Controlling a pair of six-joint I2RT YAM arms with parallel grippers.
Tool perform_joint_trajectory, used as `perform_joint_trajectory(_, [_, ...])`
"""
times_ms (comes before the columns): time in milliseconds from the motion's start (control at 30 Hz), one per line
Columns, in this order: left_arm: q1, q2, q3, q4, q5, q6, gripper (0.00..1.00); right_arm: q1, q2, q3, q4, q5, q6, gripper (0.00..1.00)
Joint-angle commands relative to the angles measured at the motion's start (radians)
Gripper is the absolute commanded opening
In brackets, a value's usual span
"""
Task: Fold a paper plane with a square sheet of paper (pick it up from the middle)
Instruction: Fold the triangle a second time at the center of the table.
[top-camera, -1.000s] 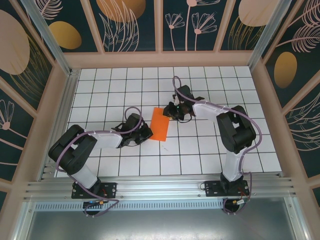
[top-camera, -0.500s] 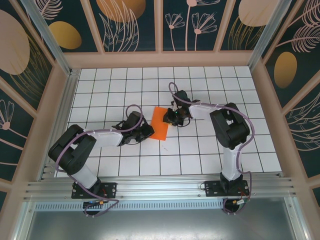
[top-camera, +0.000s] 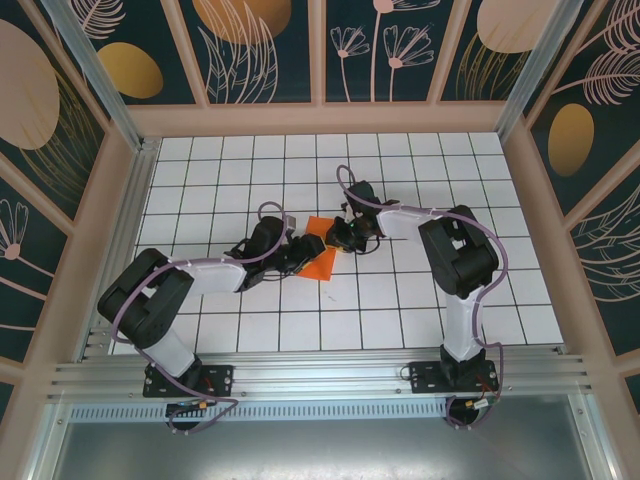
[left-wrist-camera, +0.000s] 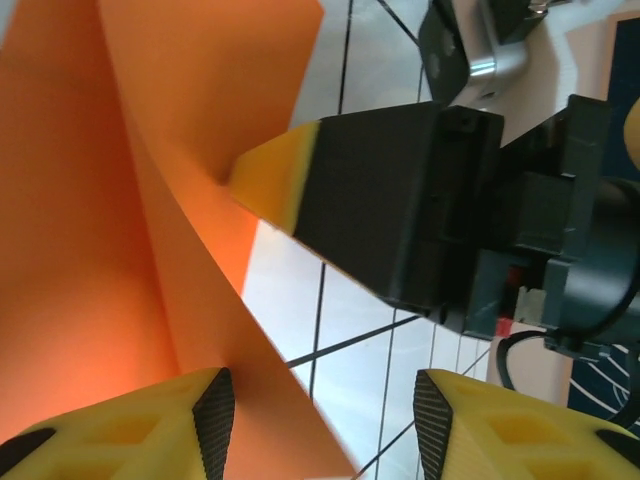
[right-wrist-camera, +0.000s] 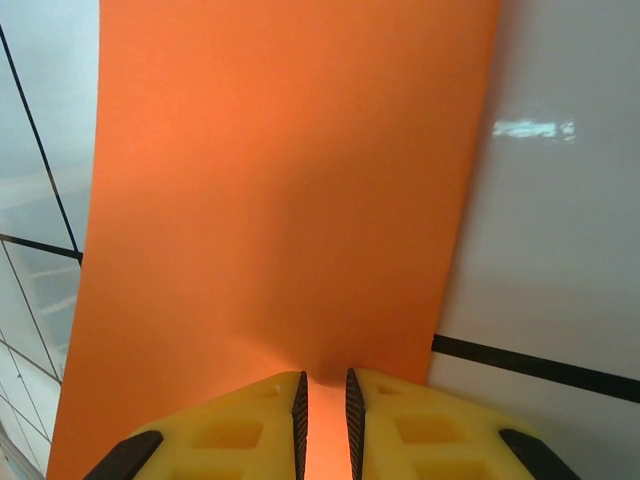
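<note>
The square sheet of paper (top-camera: 321, 263) is a bright orange, folded shape near the middle of the tiled table. My right gripper (top-camera: 338, 237) is at its right edge. In the right wrist view its jaws (right-wrist-camera: 325, 410) are shut on a puckered ridge of the paper (right-wrist-camera: 280, 180). My left gripper (top-camera: 303, 252) covers the paper's left side. In the left wrist view it (left-wrist-camera: 325, 425) stands open, with one finger (left-wrist-camera: 150, 420) over the paper (left-wrist-camera: 120, 200) and a corner of the sheet lying between the jaws. The right gripper's yellow fingertip (left-wrist-camera: 268, 180) presses into a raised crease there.
The white gridded table (top-camera: 400, 300) is walled by wooden panels (top-camera: 520, 200) on three sides. An aluminium rail (top-camera: 320, 375) with both arm bases runs along the near edge. The two arms meet over the paper, fingers a few centimetres apart.
My left gripper has opened and slid right onto the paper's left side. The right gripper came down onto the paper's right edge, then held still, staying pinched.
</note>
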Motion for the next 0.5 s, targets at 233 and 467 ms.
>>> perform_joint_trajectory(233, [-0.006,0.129,0.044,0.094,0.026,-0.009,0.52,0.011,0.017,-0.018,0.010,-0.050,0.000,0.22])
perform_joint_trajectory(467, [-0.005,0.135,0.033,0.077,-0.007,-0.007,0.42,-0.027,-0.045,-0.016,0.029,-0.079,-0.018,0.23])
